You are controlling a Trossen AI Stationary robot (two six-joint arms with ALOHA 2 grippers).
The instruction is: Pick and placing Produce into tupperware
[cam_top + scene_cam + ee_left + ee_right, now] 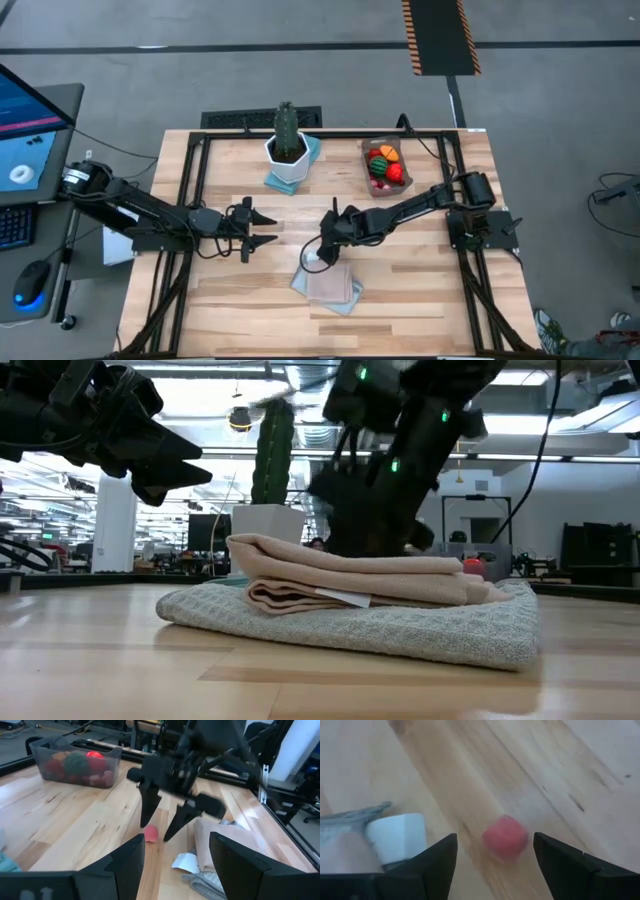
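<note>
Tupperware (385,167) in your high view is already holding orange, red and green produce, sitting well beyond the right gripper (322,250), while the left gripper (262,228) is waiting open nearby. Your left wrist view is showing the right gripper's fingers (149,810) straddling one pink berry (150,834). Your right wrist view is showing that berry (505,838) lying between the parted, ungrasping fingers, so it looks like the last piece you are fetching.

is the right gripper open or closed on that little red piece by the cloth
Open. The right gripper has a finger on each side of the small red piece, which lies on the table, with a gap showing on both sides.
</note>
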